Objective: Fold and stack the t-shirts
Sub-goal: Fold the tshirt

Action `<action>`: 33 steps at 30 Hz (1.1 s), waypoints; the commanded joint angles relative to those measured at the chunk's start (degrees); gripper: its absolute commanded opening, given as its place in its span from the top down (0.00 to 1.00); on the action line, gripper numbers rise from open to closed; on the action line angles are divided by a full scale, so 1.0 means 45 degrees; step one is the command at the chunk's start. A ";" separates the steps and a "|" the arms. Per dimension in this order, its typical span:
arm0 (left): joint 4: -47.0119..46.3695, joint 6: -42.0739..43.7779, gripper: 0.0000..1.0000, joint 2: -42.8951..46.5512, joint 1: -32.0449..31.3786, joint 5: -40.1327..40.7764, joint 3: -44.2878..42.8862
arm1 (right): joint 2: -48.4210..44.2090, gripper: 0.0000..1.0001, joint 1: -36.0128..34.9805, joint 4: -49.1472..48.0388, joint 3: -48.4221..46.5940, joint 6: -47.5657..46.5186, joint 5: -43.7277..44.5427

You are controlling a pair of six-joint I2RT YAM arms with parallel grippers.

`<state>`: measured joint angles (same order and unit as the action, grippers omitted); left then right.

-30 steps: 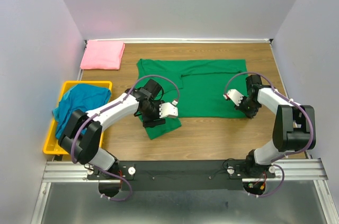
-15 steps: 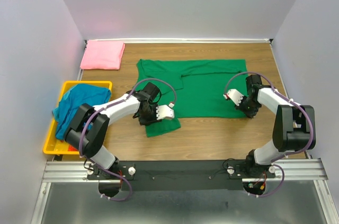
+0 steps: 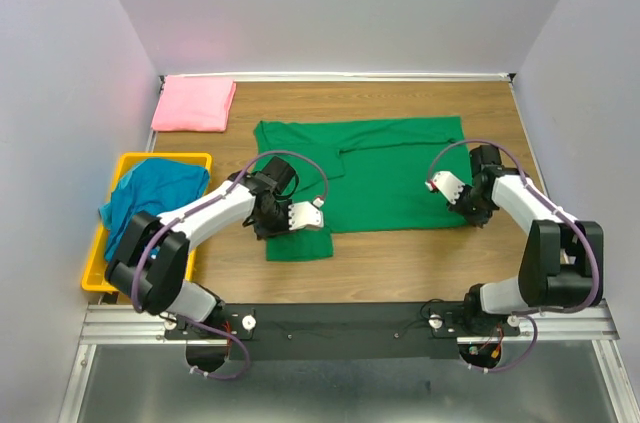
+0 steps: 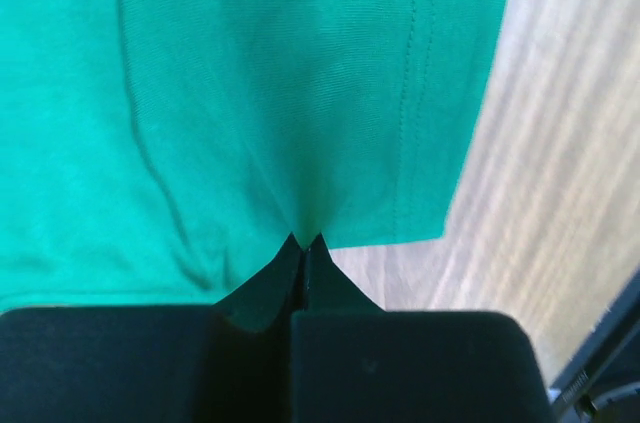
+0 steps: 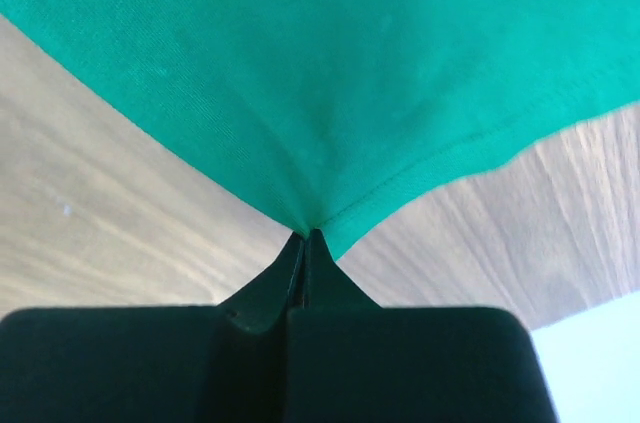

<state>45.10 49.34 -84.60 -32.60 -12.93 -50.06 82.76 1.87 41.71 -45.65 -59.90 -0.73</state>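
Note:
A bright green t-shirt [image 3: 385,168] lies spread across the middle of the wooden table. My left gripper [image 3: 268,225] is shut on its near left edge, and in the left wrist view the cloth [image 4: 260,83] puckers into the closed tips [image 4: 305,240]. My right gripper [image 3: 478,215] is shut on the near right corner; in the right wrist view the hem [image 5: 330,73] is drawn into the closed tips [image 5: 305,235]. A folded pink t-shirt [image 3: 194,103] rests at the far left corner. A teal-blue t-shirt [image 3: 150,193] lies crumpled in the bin.
A yellow plastic bin [image 3: 95,278] stands at the left table edge. White walls close in the left, far and right sides. The black arm rail [image 3: 340,318] runs along the near edge.
My left gripper has shut on the green shirt's near left edge. That flap now lies flatter and squarer, and the shirt has shifted slightly toward the near side. The right arm moved a little outward.

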 commanded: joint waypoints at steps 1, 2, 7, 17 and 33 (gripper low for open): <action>0.1128 0.0285 1.00 0.0927 0.0212 -0.0486 0.0207 | -0.0910 1.00 0.0404 0.1275 -0.0323 -0.0165 -0.0188; 0.1265 0.0382 1.00 0.1044 0.0271 -0.0544 0.0188 | -0.1046 0.99 0.0482 0.1664 -0.0402 -0.0224 -0.0228; 0.2242 0.0812 1.00 0.1554 0.0895 -0.0955 -0.0630 | -0.1459 1.00 0.0678 0.2468 -0.1143 -0.0556 -0.0560; 0.2790 0.1652 1.00 -0.0963 0.2576 -0.0819 -0.4361 | 0.1233 0.99 0.0971 0.2586 -0.3936 -0.0947 -0.0775; 0.2478 0.2219 1.00 -0.4481 0.3260 -0.0233 -0.7761 | 0.4595 0.99 0.0971 0.2527 -0.7257 -0.1318 -0.1067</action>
<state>55.77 57.76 -102.94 -18.63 -15.81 -82.85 100.71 5.65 52.66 -74.65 -64.62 -4.56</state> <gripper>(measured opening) 0.009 0.008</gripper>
